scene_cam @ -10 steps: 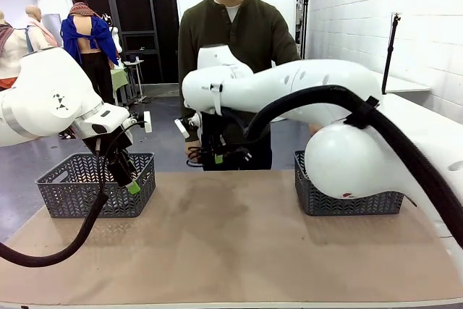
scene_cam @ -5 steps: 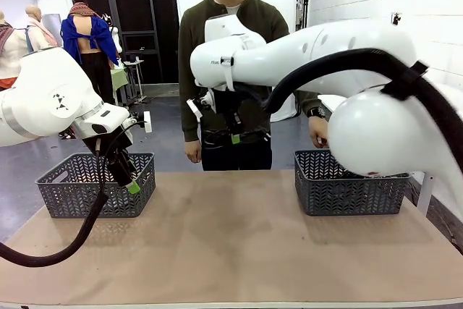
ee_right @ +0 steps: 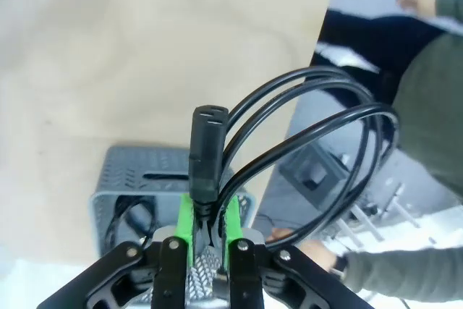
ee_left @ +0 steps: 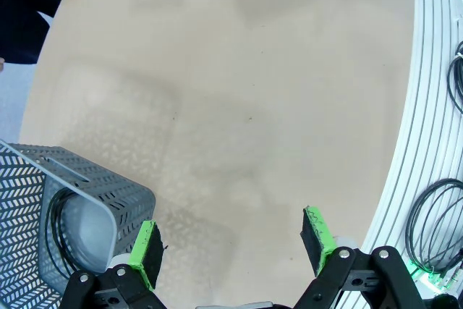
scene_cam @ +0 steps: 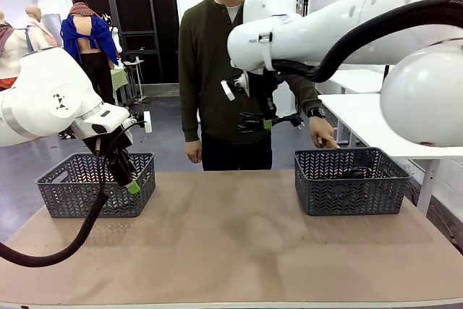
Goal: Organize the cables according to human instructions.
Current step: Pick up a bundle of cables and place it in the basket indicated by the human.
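My right gripper [scene_cam: 266,122] hangs high over the table's far edge in front of the human [scene_cam: 217,70], shut on a black cable [scene_cam: 249,119]. The right wrist view shows that gripper [ee_right: 207,221] clamped just below the cable's plug [ee_right: 206,150], with the loops [ee_right: 329,142] hanging free to one side. Another cable [scene_cam: 356,173] lies in the right basket [scene_cam: 351,193]. The human's hand [scene_cam: 323,135] reaches down to that basket's far rim. My left gripper [scene_cam: 132,182] stands open beside the left basket [scene_cam: 79,197]. Its fingers [ee_left: 145,251] have nothing between them, and a cable [ee_left: 54,229] lies coiled in the basket [ee_left: 108,193].
Both grey mesh baskets stand at the far side of the tan table [scene_cam: 231,244], whose middle and front are bare. The right arm's thick black hose [scene_cam: 383,23] arcs across the upper right. Thin black wire loops [ee_left: 434,226] lie beyond the ribbed table edge [ee_left: 405,142].
My right arm has swung up and to the right with the cable, from the table's middle toward the right basket, uncovering that basket and the human's hand. The left arm has not moved.
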`<state>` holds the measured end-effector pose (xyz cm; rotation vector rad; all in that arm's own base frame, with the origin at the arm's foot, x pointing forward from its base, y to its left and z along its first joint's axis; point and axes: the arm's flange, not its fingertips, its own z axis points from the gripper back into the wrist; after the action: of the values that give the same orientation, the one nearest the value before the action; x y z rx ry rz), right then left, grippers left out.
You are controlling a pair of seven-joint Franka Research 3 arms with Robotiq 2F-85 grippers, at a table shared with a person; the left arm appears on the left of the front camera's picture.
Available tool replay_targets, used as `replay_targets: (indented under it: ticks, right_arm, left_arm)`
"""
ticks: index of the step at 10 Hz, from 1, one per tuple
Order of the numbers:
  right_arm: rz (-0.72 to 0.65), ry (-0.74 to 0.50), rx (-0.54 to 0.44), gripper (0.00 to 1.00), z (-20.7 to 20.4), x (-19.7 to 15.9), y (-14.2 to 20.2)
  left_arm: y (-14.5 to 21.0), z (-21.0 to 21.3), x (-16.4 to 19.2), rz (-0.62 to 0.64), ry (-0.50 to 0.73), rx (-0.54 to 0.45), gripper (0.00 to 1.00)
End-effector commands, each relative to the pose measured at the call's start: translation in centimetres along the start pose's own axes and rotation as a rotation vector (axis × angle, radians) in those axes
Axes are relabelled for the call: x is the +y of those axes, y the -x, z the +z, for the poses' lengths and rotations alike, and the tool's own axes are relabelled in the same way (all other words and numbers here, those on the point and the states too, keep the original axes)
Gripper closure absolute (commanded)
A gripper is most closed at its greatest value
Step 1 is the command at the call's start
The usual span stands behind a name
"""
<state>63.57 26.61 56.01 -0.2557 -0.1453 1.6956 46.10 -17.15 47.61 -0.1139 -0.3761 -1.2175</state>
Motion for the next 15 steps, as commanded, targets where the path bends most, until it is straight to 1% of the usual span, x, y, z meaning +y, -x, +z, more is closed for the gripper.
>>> replay_targets:
  ticks: [1,3,4,5,13,15]
  right_arm:
    - [-0.068,0.014,-0.028,1.0,-0.6,2.4,1.8]
    - [-0.111,0.01,-0.052,1.0,-0.5,2.5,3.7]
    - [-0.111,-0.002,-0.073,1.0,-0.6,2.5,3.8]
    - [-0.075,-0.006,-0.023,1.0,-0.6,1.1,3.3]
    - [-0.069,-0.012,-0.034,1.0,-0.7,1.4,3.2]
    - [-0.12,-0.028,-0.06,1.0,-0.6,3.3,6.7]
  left_arm:
    - [0.0,0.1,0.0,0.002,-0.004,0.003,0.0]
    - [0.0,0.1,0.0,0.002,-0.004,0.003,0.0]
    - [0.0,0.1,0.0,0.002,-0.004,0.003,0.0]
    - [0.0,0.1,0.0,0.002,-0.004,0.003,0.0]
    - [0.0,0.1,0.0,0.002,-0.004,0.003,0.0]
    - [0.0,0.1,0.0,0.002,-0.004,0.003,0.0]
